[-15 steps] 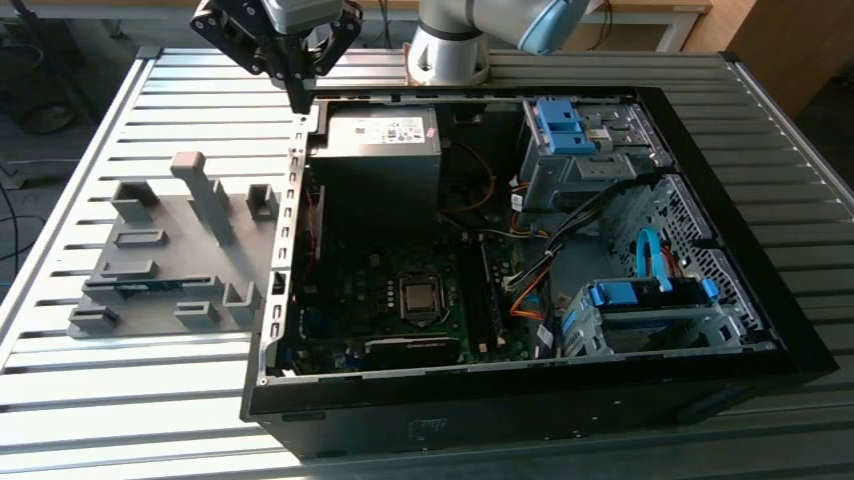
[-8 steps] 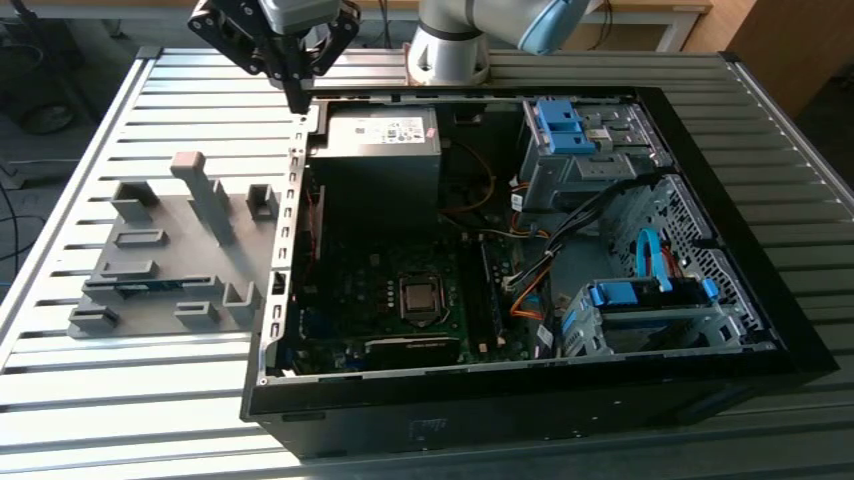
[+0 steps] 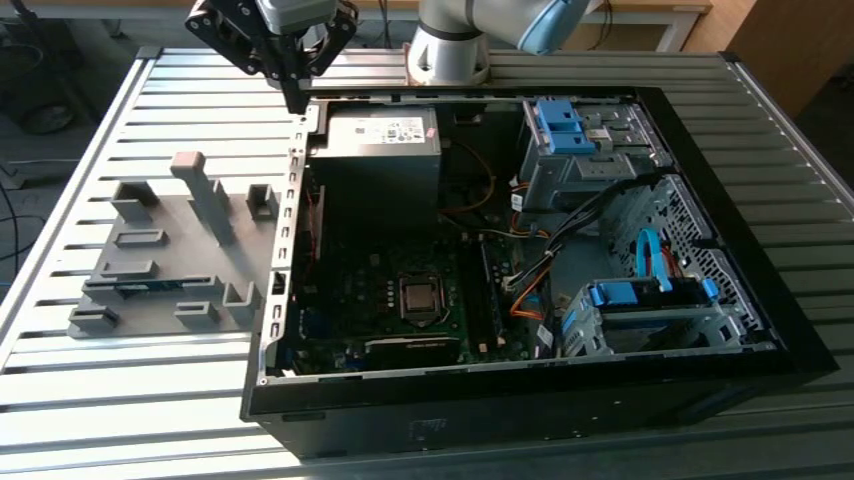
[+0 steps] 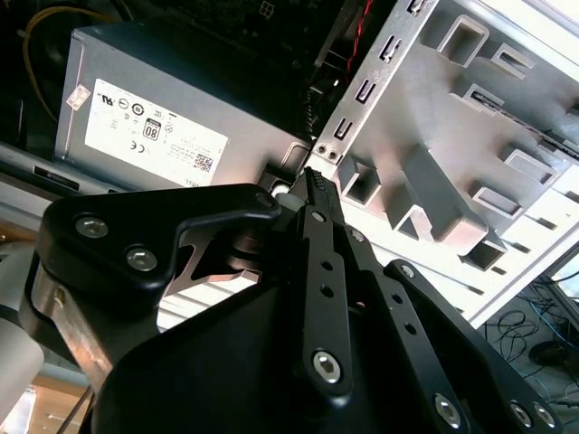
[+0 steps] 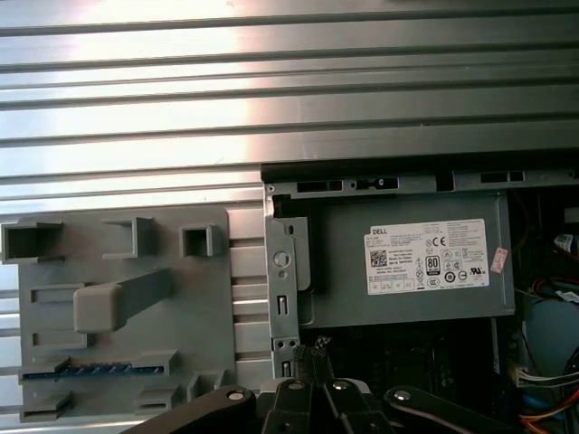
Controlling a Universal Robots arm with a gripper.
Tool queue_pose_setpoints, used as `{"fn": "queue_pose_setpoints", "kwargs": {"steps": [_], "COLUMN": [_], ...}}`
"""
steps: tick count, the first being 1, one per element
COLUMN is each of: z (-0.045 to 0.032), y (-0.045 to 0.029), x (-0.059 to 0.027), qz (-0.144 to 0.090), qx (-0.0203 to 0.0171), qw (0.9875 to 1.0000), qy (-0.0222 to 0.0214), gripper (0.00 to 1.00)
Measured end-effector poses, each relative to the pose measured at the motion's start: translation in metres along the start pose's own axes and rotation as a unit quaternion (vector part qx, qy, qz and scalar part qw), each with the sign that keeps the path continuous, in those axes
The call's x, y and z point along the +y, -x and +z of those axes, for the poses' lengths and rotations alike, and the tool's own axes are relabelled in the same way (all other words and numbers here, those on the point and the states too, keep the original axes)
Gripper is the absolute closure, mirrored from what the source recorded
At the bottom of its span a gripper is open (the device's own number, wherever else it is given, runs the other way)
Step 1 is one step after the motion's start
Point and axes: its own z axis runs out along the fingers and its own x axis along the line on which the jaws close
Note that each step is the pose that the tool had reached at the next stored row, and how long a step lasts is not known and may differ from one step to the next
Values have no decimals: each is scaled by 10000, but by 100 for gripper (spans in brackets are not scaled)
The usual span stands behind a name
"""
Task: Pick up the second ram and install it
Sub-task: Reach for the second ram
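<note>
The second ram (image 3: pixel 144 286) is a thin blue stick lying in a slot of the grey holder fixture (image 3: pixel 200 215), toward the exterior view's left; the first wrist view shows the ram (image 5: pixel 90 371) in the fixture (image 5: pixel 118 303) too. My gripper (image 3: pixel 291 98) hangs above the back corner of the open computer case, next to the power supply (image 3: pixel 380 130), well away from the ram. In both wrist views the fingertips (image 4: pixel 313 179) (image 5: pixel 312 348) are pressed together with nothing between them.
The open black case (image 3: pixel 747 300) lies on a slatted metal table (image 3: pixel 80 400). Inside are the motherboard with its CPU socket (image 3: pixel 420 297), loose cables (image 3: pixel 534 270) and blue drive cages (image 3: pixel 574 125) (image 3: pixel 647 295). The arm's base (image 3: pixel 447 55) stands behind the case.
</note>
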Motion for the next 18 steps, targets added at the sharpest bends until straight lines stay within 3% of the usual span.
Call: {"fn": "queue_pose_setpoints", "kwargs": {"steps": [18], "z": [1], "y": [-50], "x": [-4], "qz": [0], "qx": [0], "qw": [10000], "qy": [0], "gripper": [89]}}
